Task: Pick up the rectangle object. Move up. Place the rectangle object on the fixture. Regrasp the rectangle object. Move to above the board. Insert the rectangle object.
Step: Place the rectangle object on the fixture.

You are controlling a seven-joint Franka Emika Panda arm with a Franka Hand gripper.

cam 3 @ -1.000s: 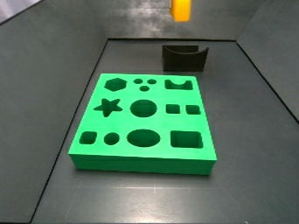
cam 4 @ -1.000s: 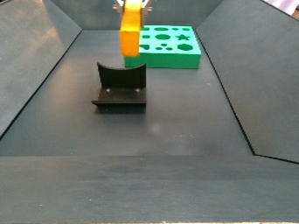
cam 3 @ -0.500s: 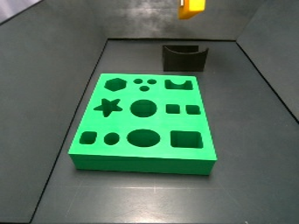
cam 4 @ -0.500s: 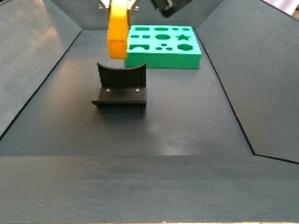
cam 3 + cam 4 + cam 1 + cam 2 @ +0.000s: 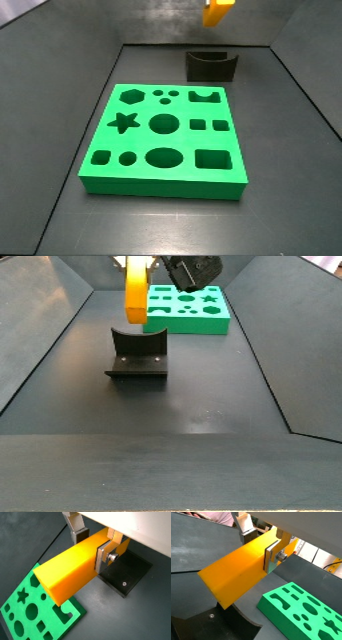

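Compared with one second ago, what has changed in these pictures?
The gripper carried the rectangle object slightly sideways above the fixture. Its fingers stay shut on the block, which hangs clear of the notch. Board and fixture have not moved.

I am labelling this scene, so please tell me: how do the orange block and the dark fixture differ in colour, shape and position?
The rectangle object is orange-yellow, long and smooth; the fixture is nearly black, blocky, with a notch. The rectangle object hangs clamped in the gripper, above the fixture, which stands on the floor.
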